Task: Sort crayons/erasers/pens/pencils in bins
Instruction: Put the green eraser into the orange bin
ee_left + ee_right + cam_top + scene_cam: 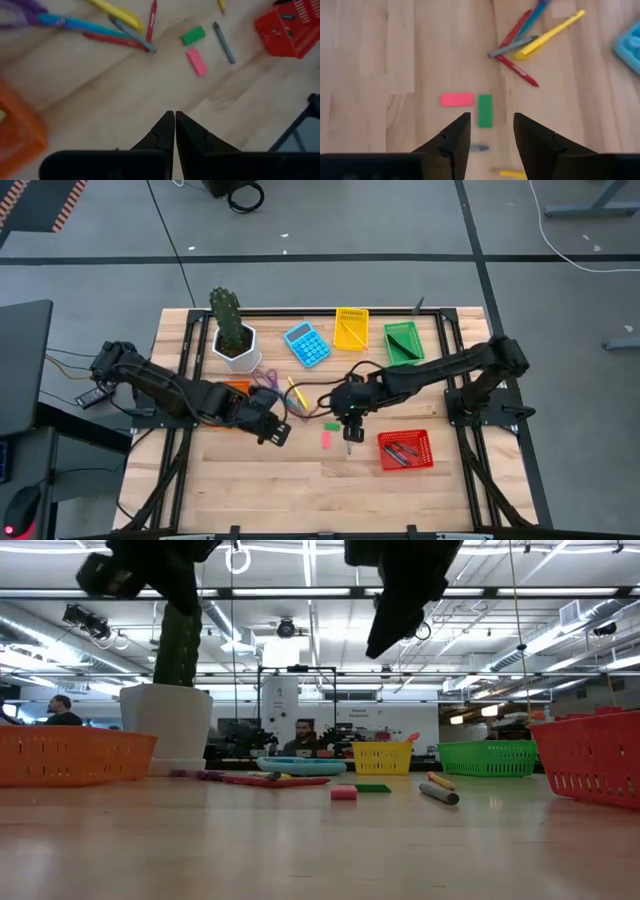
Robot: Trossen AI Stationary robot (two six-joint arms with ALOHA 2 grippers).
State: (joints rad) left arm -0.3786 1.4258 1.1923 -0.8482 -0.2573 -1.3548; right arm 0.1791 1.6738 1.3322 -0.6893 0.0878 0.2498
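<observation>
Hovering with spread fingers, empty, right end effector (489, 135) over the two erasers, one pink (456, 99) and one green (485, 110) lying side by side, probably lining up a pick. Waiting clenched and empty near the orange bin (236, 390), left end effector (174, 131). Standing around the erasers: four bins, red (405, 450) nearest.

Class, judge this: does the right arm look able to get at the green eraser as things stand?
Probably yes: the right gripper hangs open well above the green eraser, bare wood around it; the pink eraser lies beside it.
</observation>
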